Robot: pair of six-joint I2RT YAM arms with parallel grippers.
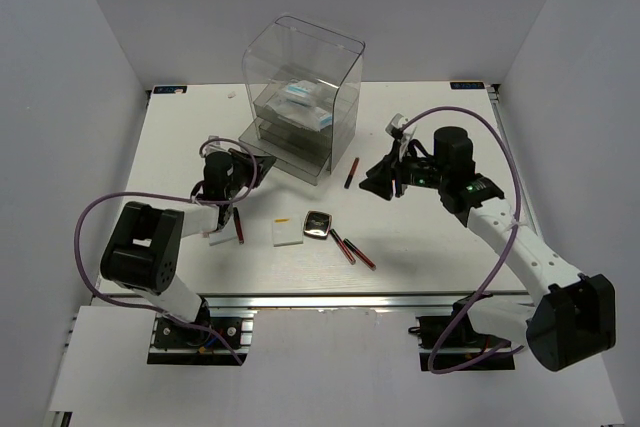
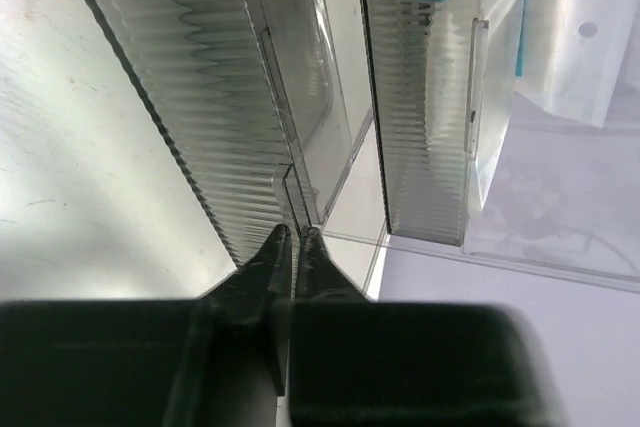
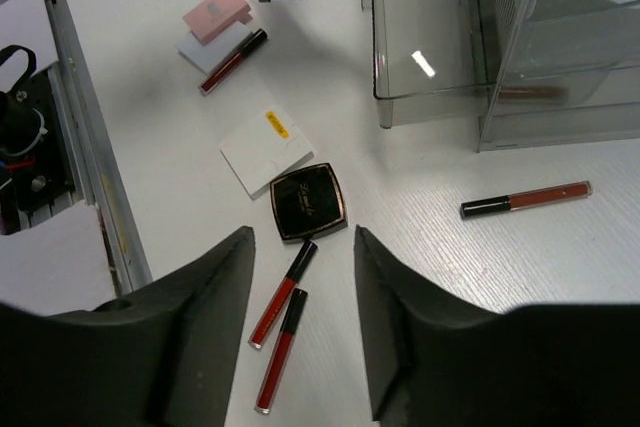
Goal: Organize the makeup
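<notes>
Makeup: mostly loose on the desk [image 1: 430,237].

Pair of dark-red sticks [image 3: 283,297]: side by side, nearly touching, on the near side of the right jaws, a little to their left.

Black square compact [image 3: 308,203]: just ahead of those jaws, close to the cap end of one stick.

White pad with a yellow sticker [image 3: 264,152]: just past the compact, almost corner to corner with it.

Lone stick [image 3: 526,199]: just to the left of the right jaws, near the clear drawer box [image 1: 335,57].

Pink pad [image 3: 217,13]: stacked on a white one with one more stick [image 3: 232,60] against them, just behind the left jaws and under that wrist.

Two blue-printed packets [image 1: 305,102]: already inside the box, above the pulled-out drawer [image 3: 430,47], well beyond both pairs of jaws.

Right jaws: spread apart, empty, held high over bare desk.

Left jaws: pressed together at the front rim of the pulled-out drawer. Cannot tell whether a thin lip is pinched between them.

Likely trouble:
- On closing over the pair, could catch both sticks at once or squirt one sideways, the two being round and so close together. Could also knock the compact.
- On a pull by the left jaws, may slip off the thin, slick plastic, or drag the light box across the desk instead of sliding the drawer, leaving any drop short of it.
- Also risks a clash, should both arms crowd over one patch of desk.
</notes>
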